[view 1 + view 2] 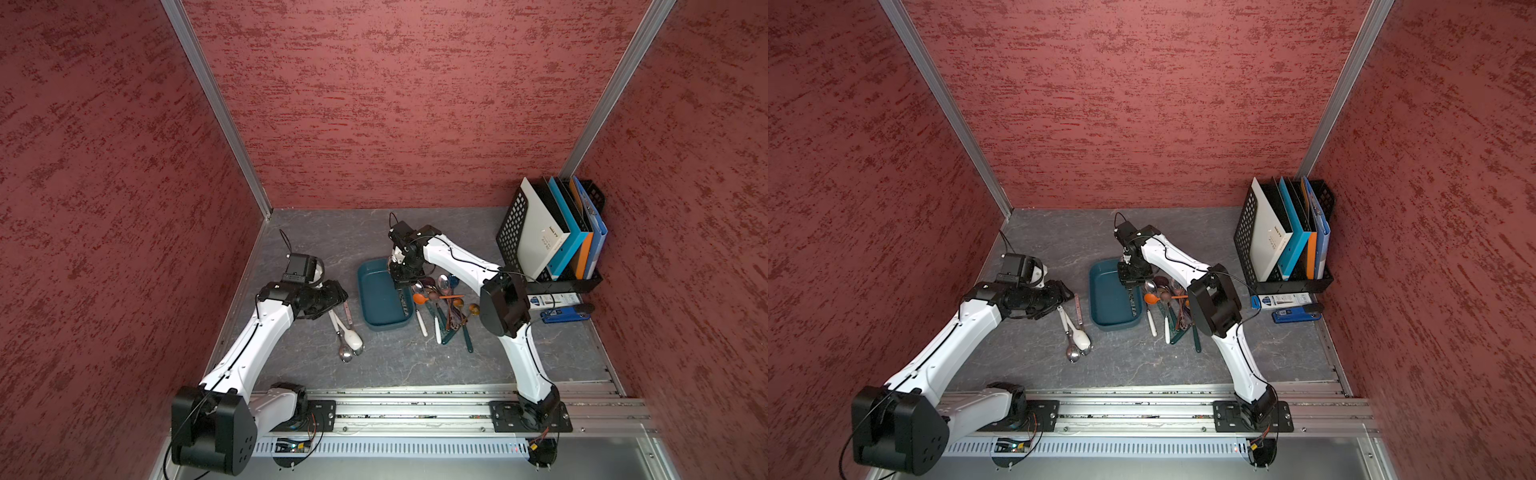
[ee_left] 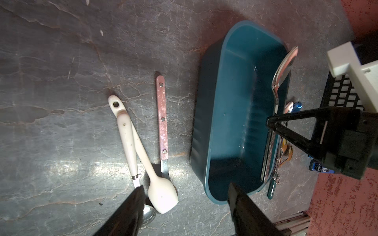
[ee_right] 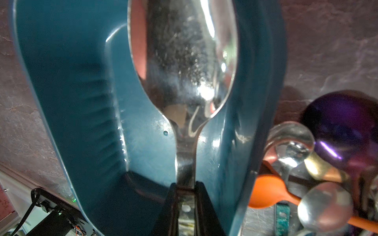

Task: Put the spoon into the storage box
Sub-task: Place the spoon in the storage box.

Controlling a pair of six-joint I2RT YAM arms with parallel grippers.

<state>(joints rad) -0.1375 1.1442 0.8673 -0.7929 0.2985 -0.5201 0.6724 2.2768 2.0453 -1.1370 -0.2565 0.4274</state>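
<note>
One box (image 1: 376, 299), one rack (image 1: 509, 232), one stapler (image 1: 565, 315), three loose spoons (image 1: 353, 337) and one uncountable pile (image 1: 446, 307) are sitting out.

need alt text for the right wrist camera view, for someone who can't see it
The right gripper is shut on the handle of a shiny metal spoon, its bowl seen against the inside of the teal storage box. Beside the box, an orange spoon and others lie piled on the grey table.

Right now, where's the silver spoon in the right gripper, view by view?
In a top view: silver spoon, handle below the right gripper, over the storage box.
In a top view: spoon over the box.
Left wrist: spoon along the box wall.
Right wrist: spoon central, bowl over the box floor.
Shared landmark: the storage box.
</note>
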